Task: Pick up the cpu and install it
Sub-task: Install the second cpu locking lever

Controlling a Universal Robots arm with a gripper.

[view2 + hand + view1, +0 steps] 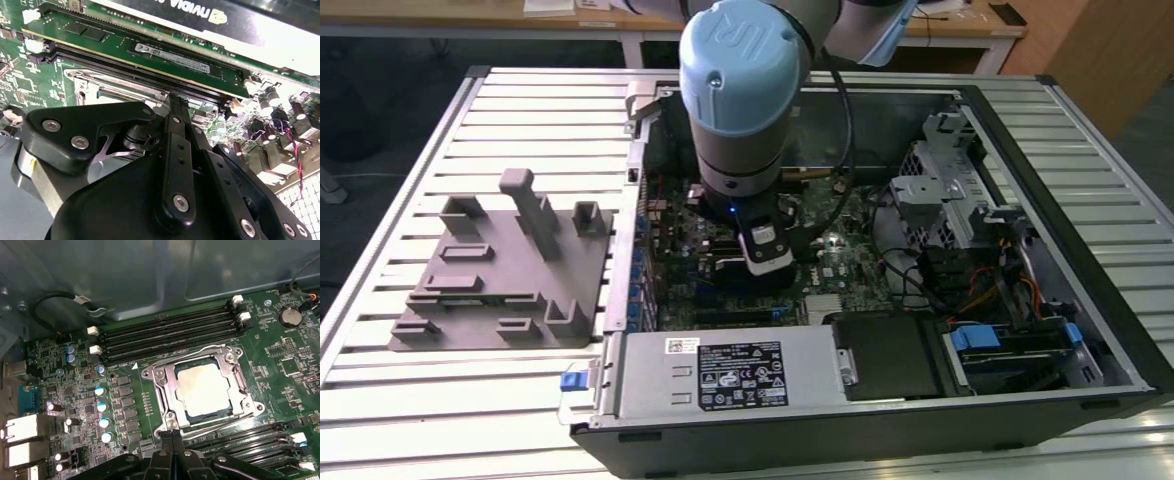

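**Hovering over the socket, cpu already seated**

Hanging inside the open PC case point(1067, 300), the arm point(740, 100) points down at a slight tilt toward the motherboard point(70, 385). The case lies on the slatted metal surface point(400, 400), with the grey fixture point(507, 270) right beside it on the exterior view's left; none of its slots shows a chip.

The cpu point(205, 390) sits in the socket frame point(167, 385): pale metal top up, flat, square to the frame, with the frame's metal bracket around its edges. Judgement: placement looks done; whether the retention lever is latched can't be told.

The gripper point(172, 436) is beside the socket, not over it. In the first wrist view the two fingers point(166, 437) come up as narrow black tips pressed together, nothing between them, ending near the socket frame's corner; contact there cannot be told. The second wrist view agrees: fingers closed into a single thin blade, pinching nothing.

Key relation: the cpu lies just beyond the fingertips, further out along the line they point, offset toward the socket centre. The chip is square, so no long axis; its edges run roughly parallel to the RAM slots point(165, 332) flanking the socket.
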